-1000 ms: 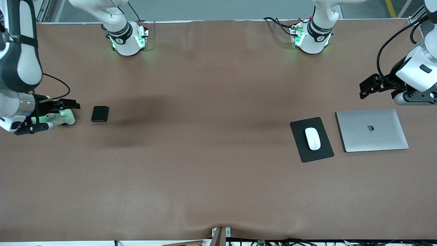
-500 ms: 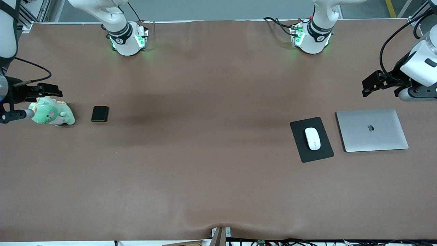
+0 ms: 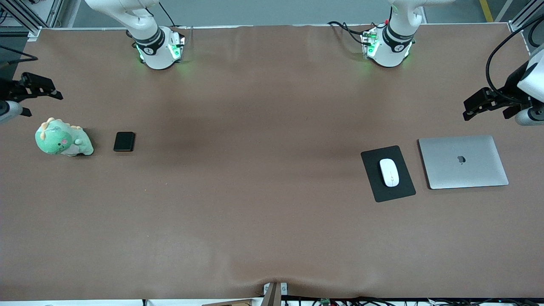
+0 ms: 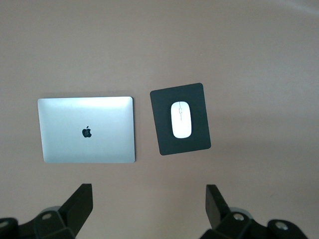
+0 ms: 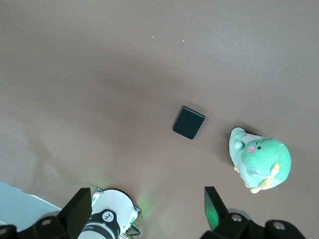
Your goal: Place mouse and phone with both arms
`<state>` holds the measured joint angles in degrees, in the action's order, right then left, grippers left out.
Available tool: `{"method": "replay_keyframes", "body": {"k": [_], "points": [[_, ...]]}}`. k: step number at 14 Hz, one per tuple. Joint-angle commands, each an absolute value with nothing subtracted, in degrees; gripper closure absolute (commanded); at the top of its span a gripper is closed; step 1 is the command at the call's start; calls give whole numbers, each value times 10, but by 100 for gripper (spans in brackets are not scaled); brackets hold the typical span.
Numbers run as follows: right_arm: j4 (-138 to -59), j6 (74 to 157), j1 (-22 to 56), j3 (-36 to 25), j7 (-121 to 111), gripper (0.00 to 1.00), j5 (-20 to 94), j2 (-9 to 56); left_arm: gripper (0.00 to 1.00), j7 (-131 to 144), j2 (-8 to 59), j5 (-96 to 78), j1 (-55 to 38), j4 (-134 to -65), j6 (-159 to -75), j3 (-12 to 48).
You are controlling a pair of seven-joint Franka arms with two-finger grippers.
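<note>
The white mouse point(image 3: 389, 172) lies on a black mouse pad point(image 3: 374, 161) toward the left arm's end of the table. In the left wrist view the mouse point(image 4: 181, 119) rests in the middle of the pad point(image 4: 164, 139). The black phone point(image 3: 124, 141) lies flat on the brown table toward the right arm's end, and the right wrist view shows the phone point(image 5: 189, 122) too. My left gripper point(image 3: 469, 108) hangs high and open, holding nothing, over the table by the laptop; the left gripper point(image 4: 148, 199) looks down from well above. My right gripper point(image 3: 53, 90) is open, holding nothing and raised, over the table's end near the plush toy; the right gripper point(image 5: 147, 199) shows its fingers wide apart.
A closed silver laptop point(image 3: 463, 161) lies beside the mouse pad, closer to the table's end; the laptop point(image 4: 87, 129) also appears in the left wrist view. A green plush dinosaur point(image 3: 63, 140) sits beside the phone; the plush point(image 5: 259, 162) appears in the right wrist view. Both arm bases point(image 3: 159, 49) stand along the back.
Both arms have lifted and drawn outward toward their ends of the table. The right gripper has left the plush toy, which now shows in full. Mouse and phone have not moved.
</note>
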<state>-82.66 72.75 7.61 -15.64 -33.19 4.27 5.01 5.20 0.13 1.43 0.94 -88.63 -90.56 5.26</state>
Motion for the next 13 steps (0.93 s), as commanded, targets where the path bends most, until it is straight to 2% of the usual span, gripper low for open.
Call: {"method": "replay_keyframes", "body": {"k": [1,7,13], "points": [[-838,715,68,-156,-314,0,40,19,0,56,-13,16,10,-886,-895,54],[-856,711,72,-151,-265,0,39,-17,0,46,-13,17,10,-888,-879,59],[-846,722,67,-156,-261,0,19,-11,0,44,-12,16,9,-888,-877,61]]}}
